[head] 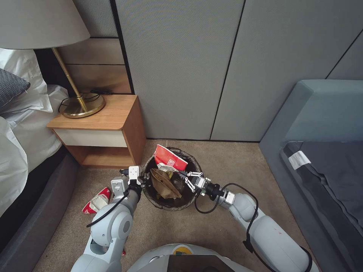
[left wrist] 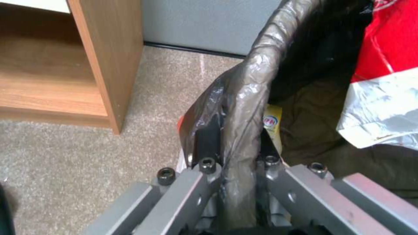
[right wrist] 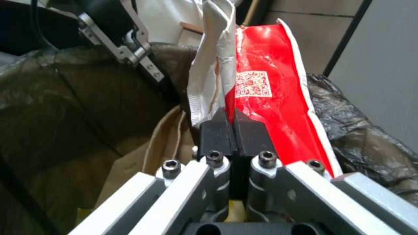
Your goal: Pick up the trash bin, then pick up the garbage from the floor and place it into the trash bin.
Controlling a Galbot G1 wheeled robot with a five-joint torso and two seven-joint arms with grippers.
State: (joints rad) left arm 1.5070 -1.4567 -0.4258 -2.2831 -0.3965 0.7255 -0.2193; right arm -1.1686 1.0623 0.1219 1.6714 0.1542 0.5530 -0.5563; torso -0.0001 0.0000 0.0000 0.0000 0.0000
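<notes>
Between the black pads of the left gripper (left wrist: 233, 143) sits the left rim of the trash bin (head: 171, 177), the fingers pinched on the rim through its crinkled, glossy brown-black bag liner, one pad outside and one inside. That pinch appears to keep the small round bucket steady and raised off the beige carpet (head: 227, 158), close in front of the robot, though whether it is fully off the floor is hard to tell.

Over the bin's mouth, the right gripper (right wrist: 235, 130) has its pads pressed together on the lower edge of a red-and-white wrapper (right wrist: 270, 94), a shiny crumpled foil pouch with a printed square code. The wrapper stands upright and leans on the far rim, probably because it is being lowered in and has not yet been let go.

Inside the bin lie a flat, creased brown paper bag (head: 163, 184) and a small yellow wrapper (left wrist: 271, 121) tucked beside the rim.

On the carpet to the robot's left, just beside the left arm, lies another red-and-white wrapper (head: 96, 201), not yet collected.

A wooden nightstand (head: 102, 132) with a brass lamp base (head: 82, 105) stands near the bin.
</notes>
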